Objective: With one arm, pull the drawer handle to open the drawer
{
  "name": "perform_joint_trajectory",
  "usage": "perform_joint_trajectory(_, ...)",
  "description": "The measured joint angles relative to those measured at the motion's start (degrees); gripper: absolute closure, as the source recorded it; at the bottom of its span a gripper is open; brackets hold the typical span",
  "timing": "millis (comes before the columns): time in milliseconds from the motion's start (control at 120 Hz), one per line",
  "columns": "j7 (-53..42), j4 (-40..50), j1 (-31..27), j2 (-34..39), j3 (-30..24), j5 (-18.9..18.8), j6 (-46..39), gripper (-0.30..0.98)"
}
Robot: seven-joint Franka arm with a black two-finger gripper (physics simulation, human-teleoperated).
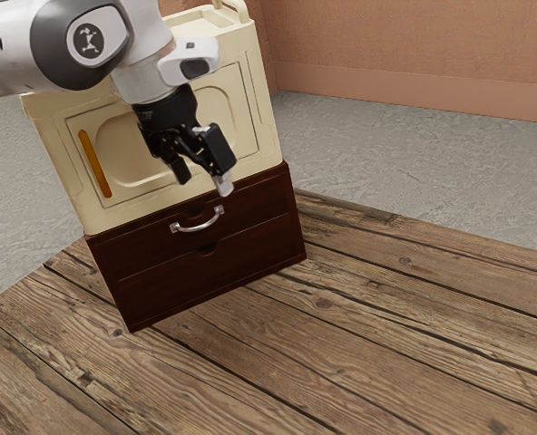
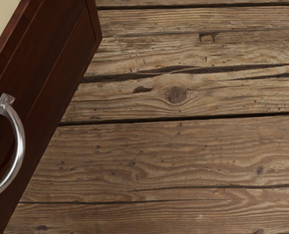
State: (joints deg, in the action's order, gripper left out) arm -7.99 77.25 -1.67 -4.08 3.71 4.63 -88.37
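My black gripper (image 1: 203,181) is above the silver curved handle (image 1: 198,220) in the exterior view, its two fingers apart with nothing held between them. The handle is fixed to the upper drawer (image 1: 255,207) of a dark red-brown cabinet (image 1: 250,265), and that drawer sits flush with the front. From the wrist view, the handle (image 2: 20,141) curves out from the dark drawer front (image 2: 42,63), separate from any finger.
A cream box (image 1: 55,154) with an orange bar (image 1: 95,163) stands on top of the cabinet, behind my hand. Wooden planks (image 1: 359,317) spread in front of the cabinet. Grey floor and a pinkish wall lie beyond.
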Motion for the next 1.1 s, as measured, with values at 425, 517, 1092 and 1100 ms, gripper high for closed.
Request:
perform_joint_trajectory(425,-5.4,-12.7,0.0,4.6,-1.0,-9.1,6.5,0.0)
perform_joint_trajectory(517,-8.5,-10.2,-0.5,3.7,-1.9,-11.2,4.1,0.0)
perform_joint_trajectory(1092,-23.8,12.9,1.3,6.4,-3.4,-14.3,-11.8,0.13)
perform_joint_trajectory(1100,-23.9,13.3,1.3,6.5,-3.4,-14.4,-12.1,0.14)
